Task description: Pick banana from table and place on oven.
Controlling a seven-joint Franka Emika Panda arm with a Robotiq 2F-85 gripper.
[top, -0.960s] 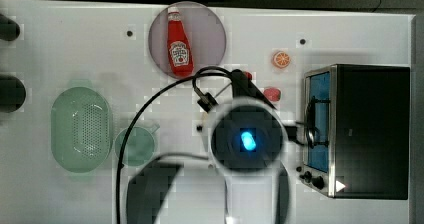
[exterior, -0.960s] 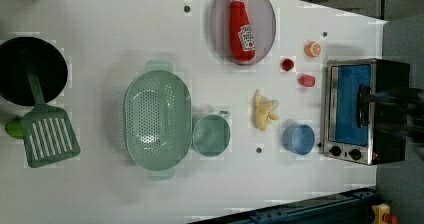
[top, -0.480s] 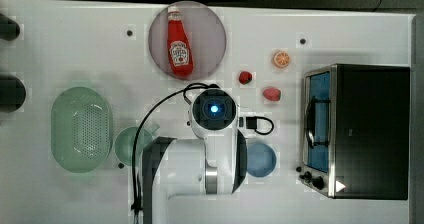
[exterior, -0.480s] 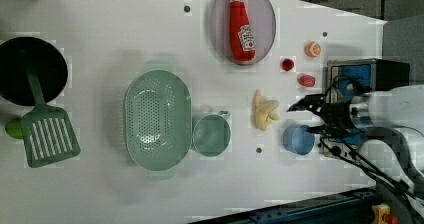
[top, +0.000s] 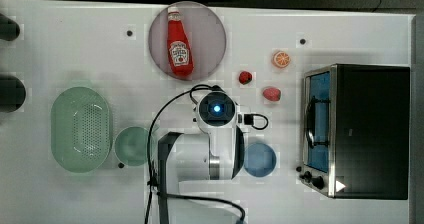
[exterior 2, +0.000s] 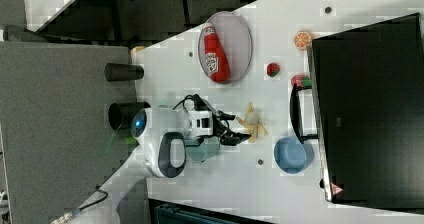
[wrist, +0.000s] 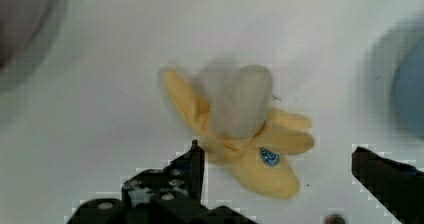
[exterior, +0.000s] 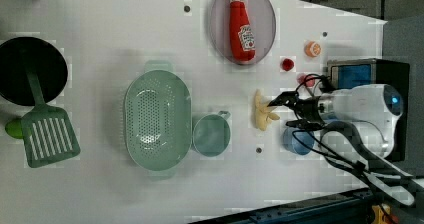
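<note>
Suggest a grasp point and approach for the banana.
Grip the banana across its yellow lower body, below the splayed peel flaps, coming straight down. It lies flat on the table, and the open gripper already straddles that end.

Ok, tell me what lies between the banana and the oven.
In the left view, the open gripper and the arm's wrist hang between the banana and the oven; the blue bowl sits just beside that line.
</note>
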